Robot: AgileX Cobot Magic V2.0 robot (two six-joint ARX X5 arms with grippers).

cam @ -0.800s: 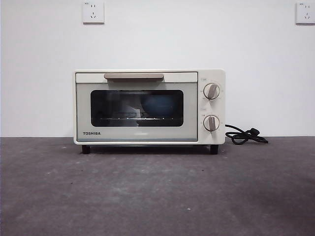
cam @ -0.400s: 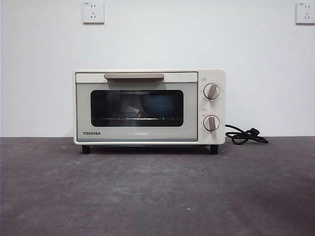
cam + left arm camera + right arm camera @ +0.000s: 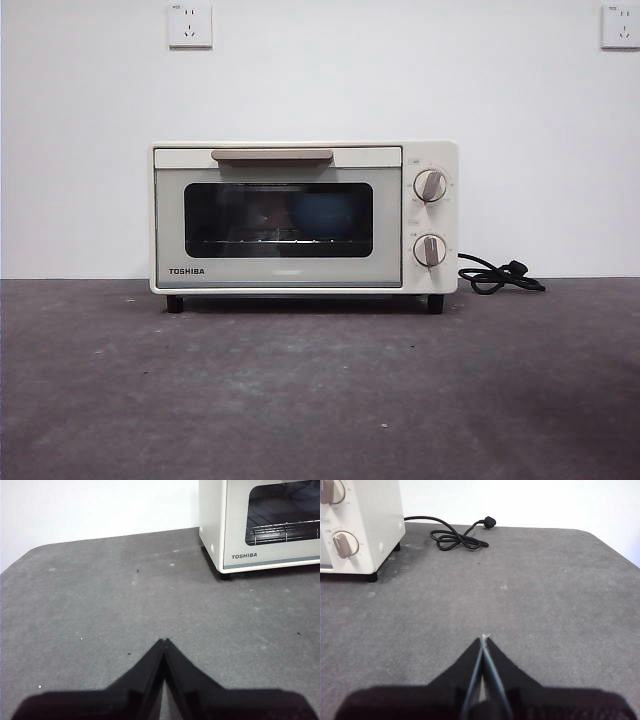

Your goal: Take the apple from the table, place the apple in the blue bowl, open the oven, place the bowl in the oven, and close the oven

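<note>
Left hand (image 3: pixel 164 642) closed, empty, above table (image 3: pixel 100 610); right hand (image 3: pixel 484 639) closed, empty; oven (image 3: pixel 303 218) door closed.

**Bowl Dim Behind Dark Oven Glass**

The blue bowl (image 3: pixel 318 215) showed only as a dim shape through the oven (image 3: pixel 303 218) door; whether it held an apple could not be told. Both wrist views cut the oven off at the frame's edge.

I work in what looks like a lab test setup, not a kitchen: a bare white wall (image 3: pixel 320 90) with two sockets (image 3: pixel 189 25), a plain grey desk (image 3: pixel 320 390), one lone unplugged oven (image 3: pixel 303 218).
</note>
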